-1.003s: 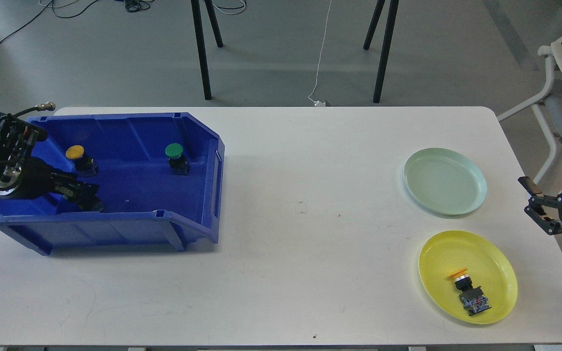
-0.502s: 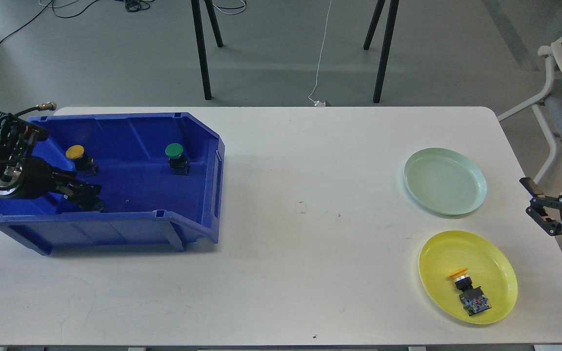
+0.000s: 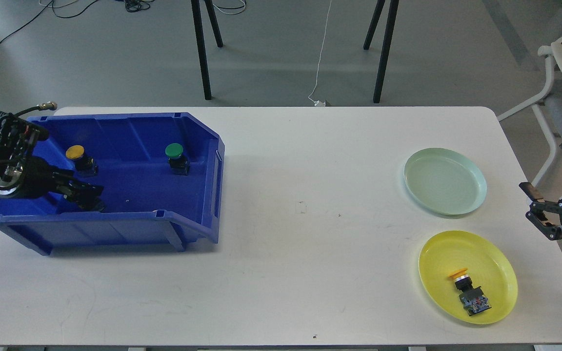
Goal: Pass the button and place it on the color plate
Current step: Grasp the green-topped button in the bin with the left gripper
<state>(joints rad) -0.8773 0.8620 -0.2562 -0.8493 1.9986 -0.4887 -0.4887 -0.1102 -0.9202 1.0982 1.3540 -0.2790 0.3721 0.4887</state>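
A yellow-capped button [image 3: 77, 158] and a green-capped button [image 3: 175, 157] stand in the blue bin [image 3: 164, 222] at the table's left. My left gripper [image 3: 87, 196] reaches into the bin near its front wall, just below and in front of the yellow button. Its dark fingers cannot be told apart. Another yellow-capped button [image 3: 469, 291] lies on its side in the yellow plate [image 3: 495, 258] at the front right. The pale green plate [image 3: 444, 181] behind it holds nothing. My right gripper [image 3: 550, 170] is open and empty beyond the table's right edge, right of both plates.
The white table [image 3: 310, 234] carries the bin at the left and the two plates at the right. Black stand legs [image 3: 202, 48] and a cable are on the floor behind. A white chair [image 3: 554, 73] stands at the far right.
My right gripper has drifted slightly right and down, away from the plates. My left gripper has stayed in place inside the bin. The buttons have not moved.
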